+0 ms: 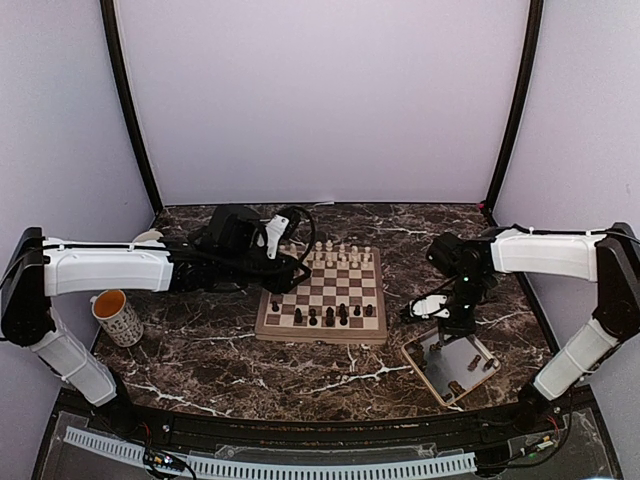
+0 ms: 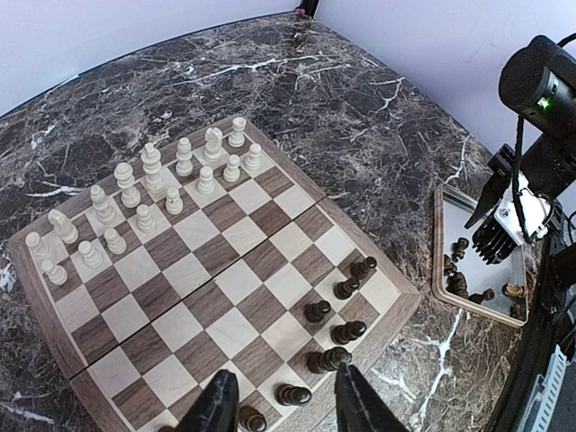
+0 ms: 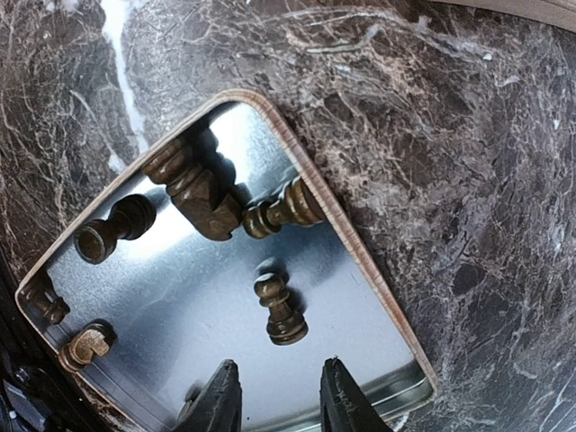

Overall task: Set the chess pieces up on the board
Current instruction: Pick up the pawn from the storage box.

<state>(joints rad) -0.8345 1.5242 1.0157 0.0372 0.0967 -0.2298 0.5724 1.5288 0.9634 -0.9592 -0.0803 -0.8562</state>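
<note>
1. risk: left claw (image 2: 286,385) hangs high over the board (image 1: 320,336); a careless descent would topple the dark pieces (image 2: 328,360) standing on its near rows.
2. risk: the pawn (image 3: 279,313) lies flat in the tray (image 3: 364,265); an off-centre pinch could roll it away.
3. left claw: released, empty, no contact seen.
4. right claw (image 3: 279,369): released, empty, above the tray, just short of the pawn.

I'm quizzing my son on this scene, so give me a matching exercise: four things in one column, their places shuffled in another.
1 pale chessmen
2 mug
3 loose dark chessmen
4 right gripper

A in the tray
B on the board's far rows
C above the tray, open
D on the table, left of the board

Pairs: 1-B, 2-D, 3-A, 4-C.
</note>
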